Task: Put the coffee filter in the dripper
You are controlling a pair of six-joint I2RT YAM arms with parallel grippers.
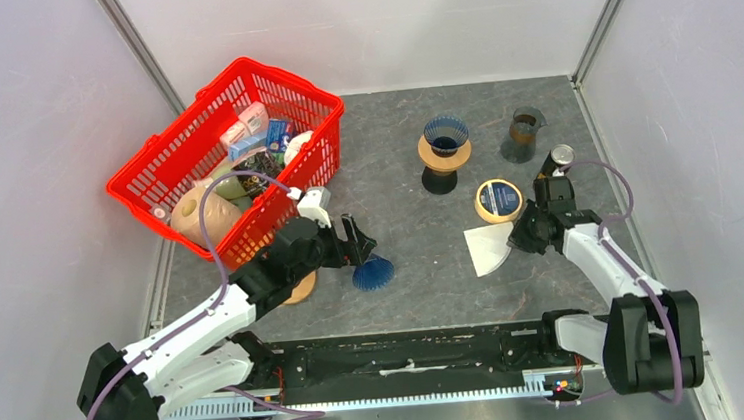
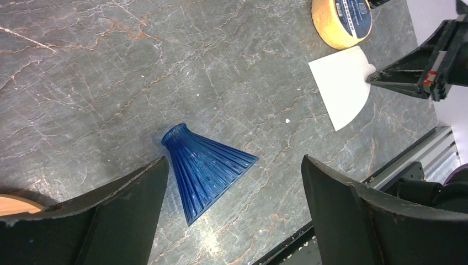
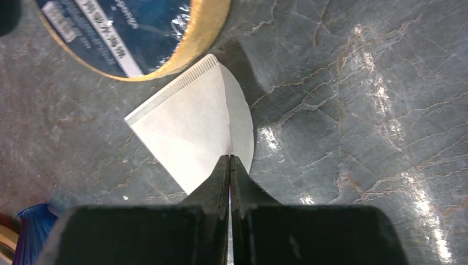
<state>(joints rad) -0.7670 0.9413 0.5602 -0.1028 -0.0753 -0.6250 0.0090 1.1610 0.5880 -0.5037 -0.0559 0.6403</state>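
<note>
Right gripper (image 3: 230,161) pinches coffee filter (image 3: 187,130) beside round tin (image 3: 127,33); left gripper (image 2: 234,162) gapes over blue cone (image 2: 203,172).

This looks like a robotics lab test cell: plain white panel walls (image 1: 32,146) in aluminium framing (image 1: 142,48) box in a grey stone-pattern tabletop (image 1: 425,296). A left arm (image 1: 197,329) and a right arm (image 1: 602,257) are bolted to a black rail (image 1: 399,353) at its near edge. A red shopping basket (image 1: 173,122) holds what seem to be grocery props.

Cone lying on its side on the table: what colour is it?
The cone is deep blue, ribbed; clearest from the left wrist.
</note>
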